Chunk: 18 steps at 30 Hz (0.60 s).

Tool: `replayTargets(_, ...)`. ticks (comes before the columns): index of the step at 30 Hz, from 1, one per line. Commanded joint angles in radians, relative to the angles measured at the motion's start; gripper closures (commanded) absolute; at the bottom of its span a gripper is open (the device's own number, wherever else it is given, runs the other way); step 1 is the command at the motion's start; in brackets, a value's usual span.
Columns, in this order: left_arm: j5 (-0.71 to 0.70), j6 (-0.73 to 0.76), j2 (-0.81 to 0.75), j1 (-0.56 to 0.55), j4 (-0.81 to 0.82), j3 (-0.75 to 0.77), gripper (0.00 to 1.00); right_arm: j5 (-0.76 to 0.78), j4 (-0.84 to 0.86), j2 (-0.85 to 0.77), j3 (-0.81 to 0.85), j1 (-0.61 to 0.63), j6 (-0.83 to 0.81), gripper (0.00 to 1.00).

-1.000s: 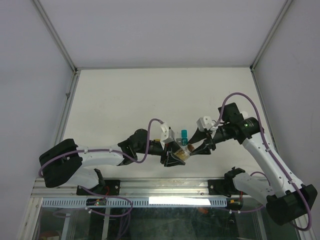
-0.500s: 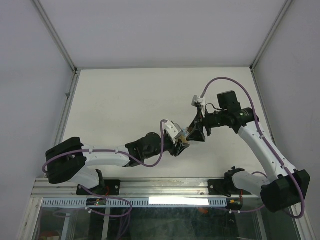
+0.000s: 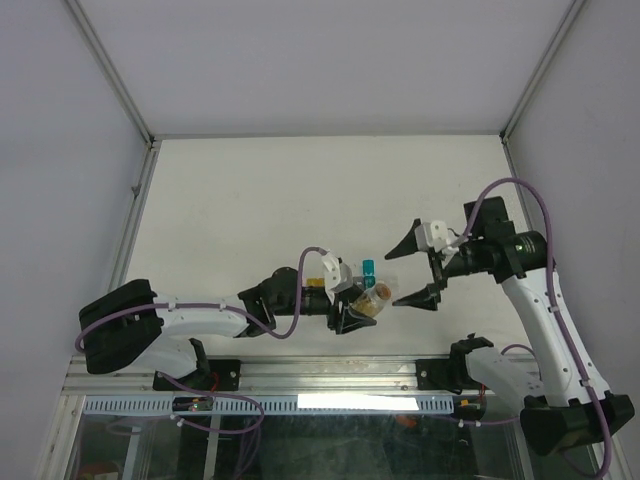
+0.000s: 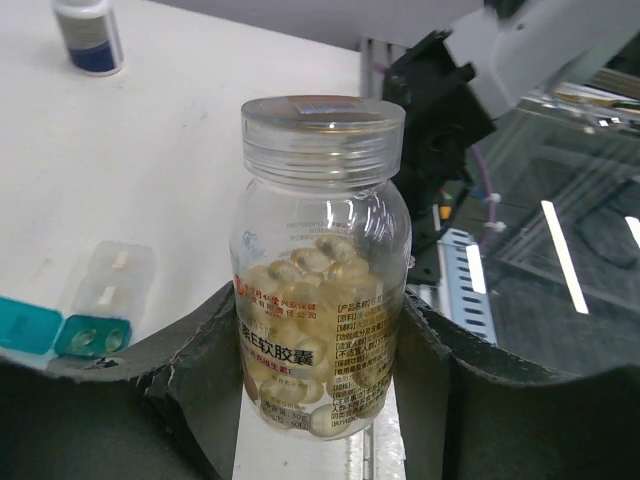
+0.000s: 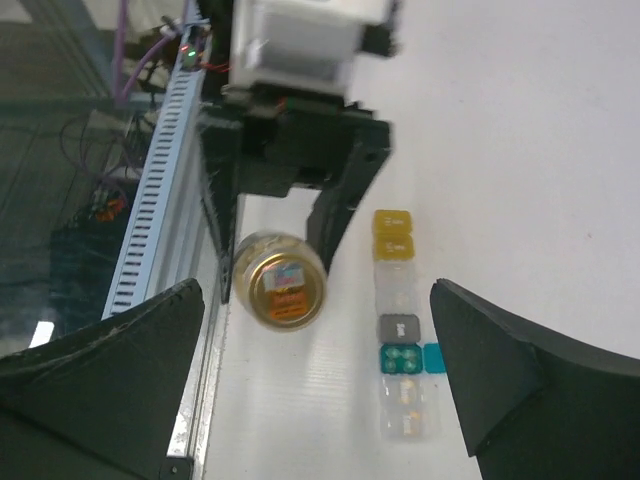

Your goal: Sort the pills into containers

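Two arms reach over the white desk (image 3: 250,200) from its near edge. On the left, the left tool (image 3: 350,310) is clamped on a clear pill bottle (image 4: 320,230), with one dark finger (image 4: 200,380) pressed against each side of its body. The bottle is packed with pale yellow capsules (image 4: 300,270), and its clear screw cap (image 4: 322,125) is on. Seen from above, the capped end points toward the right arm. Just beyond the bottle a row of tiny pill boxes (image 5: 398,327) lies on the desk, each touching the next. Yellow (image 5: 393,245) is at one end, followed by a clear one, a grey one and a teal one (image 5: 400,358) with its lid flipped open. Another clear one closes the far end. The row is near the bottle but apart from it. On the right, the right tool (image 3: 392,278) has its jaws spread wide apart with nothing between them, and the bottle's cap faces that gap.
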Motion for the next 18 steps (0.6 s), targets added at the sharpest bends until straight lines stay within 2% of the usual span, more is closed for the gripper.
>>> replayTargets(1, 0.305, -0.056, -0.066, 0.049, 0.125, 0.000, 1.00, -0.124, -0.224, -0.043, -0.099, 0.073, -0.476, 0.01)
replayTargets(7, 0.390, -0.058, -0.050, 0.083, 0.047, 0.031, 1.00, -0.115, -0.237, 0.011, -0.118, 0.140, -0.482, 0.04)
replayTargets(18, 0.409, -0.066, -0.018, 0.083, 0.039, 0.064, 1.00, -0.116, -0.126, 0.011, -0.143, 0.176, -0.330, 0.23)
